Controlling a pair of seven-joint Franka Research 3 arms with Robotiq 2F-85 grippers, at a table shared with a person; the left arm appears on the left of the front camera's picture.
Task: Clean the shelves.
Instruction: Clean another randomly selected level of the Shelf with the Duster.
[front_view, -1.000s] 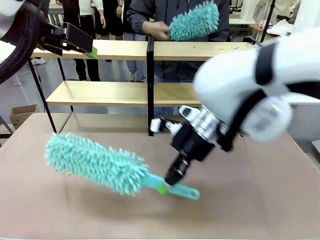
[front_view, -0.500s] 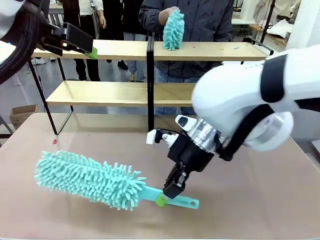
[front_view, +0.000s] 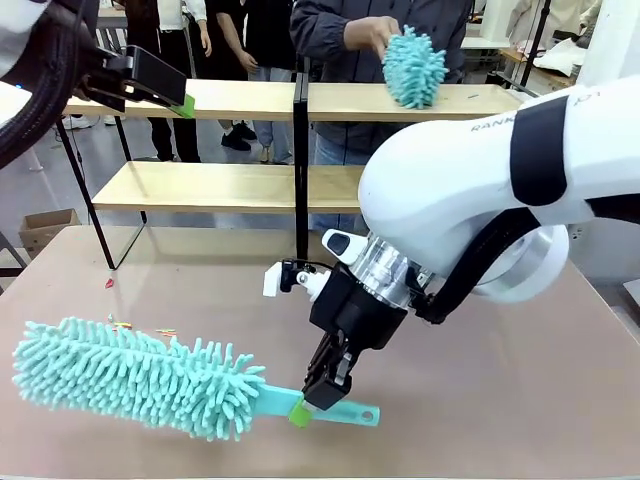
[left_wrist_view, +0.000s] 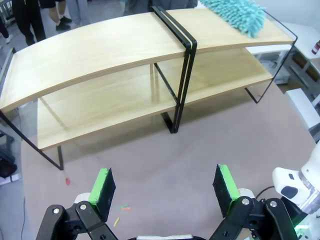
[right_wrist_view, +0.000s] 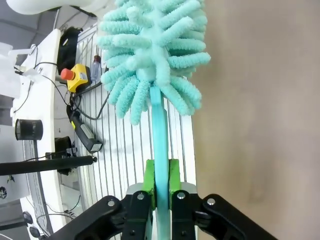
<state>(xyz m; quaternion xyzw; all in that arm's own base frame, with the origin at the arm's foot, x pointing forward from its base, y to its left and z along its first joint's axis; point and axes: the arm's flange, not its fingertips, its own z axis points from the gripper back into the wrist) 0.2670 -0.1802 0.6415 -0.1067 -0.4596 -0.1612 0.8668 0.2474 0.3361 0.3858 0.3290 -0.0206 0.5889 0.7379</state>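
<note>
The shelves (front_view: 240, 100) stand across the far side of the table, two light-wood boards in a black frame with a centre post; they are also in the left wrist view (left_wrist_view: 125, 50). My right gripper (front_view: 305, 403) is shut on the handle of a teal fluffy duster (front_view: 130, 375), whose head lies low over the table at front left. In the right wrist view the green pads (right_wrist_view: 148, 176) clamp the handle (right_wrist_view: 160, 130). My left gripper (front_view: 183, 103) hangs open and empty (left_wrist_view: 165, 187) at the top board's left end. A person's hand presses a second teal duster (front_view: 413, 68) on the top board's right half.
Small coloured scraps (front_view: 125, 325) and a red bit (front_view: 108, 283) lie on the brown table (front_view: 520, 400) near the duster head. A cardboard box (front_view: 45, 228) sits on the floor at left. More people stand behind the shelves.
My right gripper has swept the duster leftwards and towards the front edge. The person's duster has moved to the right along the top board. My left gripper has stayed put.
</note>
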